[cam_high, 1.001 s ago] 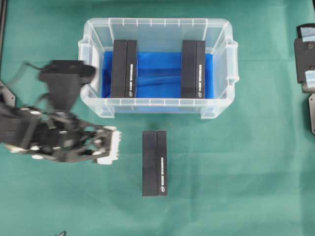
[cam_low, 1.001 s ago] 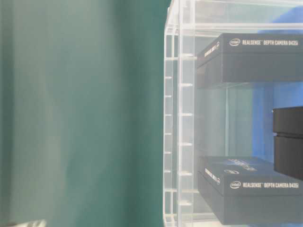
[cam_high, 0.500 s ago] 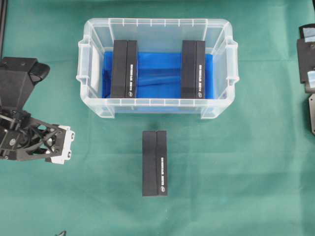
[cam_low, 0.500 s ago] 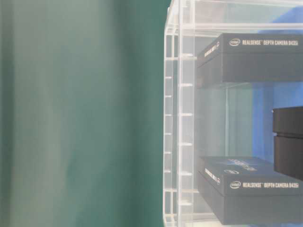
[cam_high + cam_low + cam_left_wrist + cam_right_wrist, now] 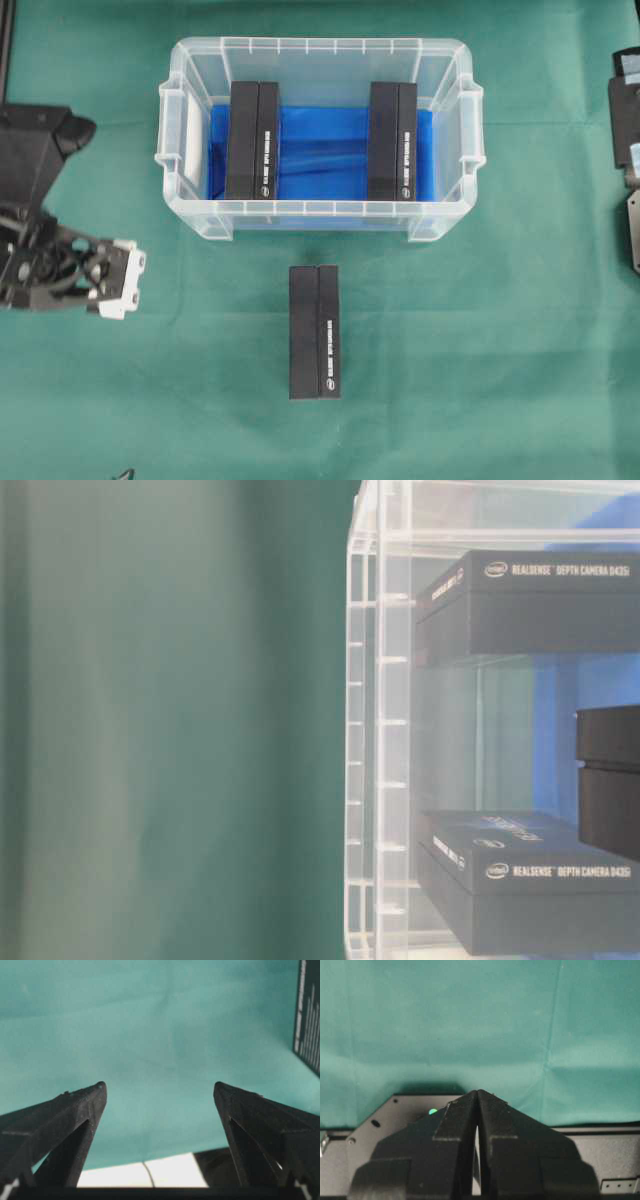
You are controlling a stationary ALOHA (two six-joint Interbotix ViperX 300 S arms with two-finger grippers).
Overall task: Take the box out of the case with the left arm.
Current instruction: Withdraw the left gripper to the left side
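Overhead, the case [image 5: 320,140] sits at the top of the green worktop [image 5: 480,350] with two black boxes standing on its blue lining, the left box [image 5: 252,140] and the right box [image 5: 393,140]. A third black box [image 5: 315,332] lies outside, just in front of the case, so one removal looks done. The left gripper [image 5: 122,282] is off at the left edge, well apart from everything, empty. By my reading the step in hand is the left arm drawing back to its rest place; the next move calls for going on away from the case and leaving both boxes inside.

From table level, the clear case wall [image 5: 380,730] shows the boxes behind it, each printed "REALSENSE DEPTH CAMERA D435i" beside a small oval logo.

The left wrist view shows its fingers [image 5: 75,1110] spread wide over bare cloth, with a box corner at the right edge.

The right wrist view shows the right gripper [image 5: 478,1097] pressed together, holding nothing
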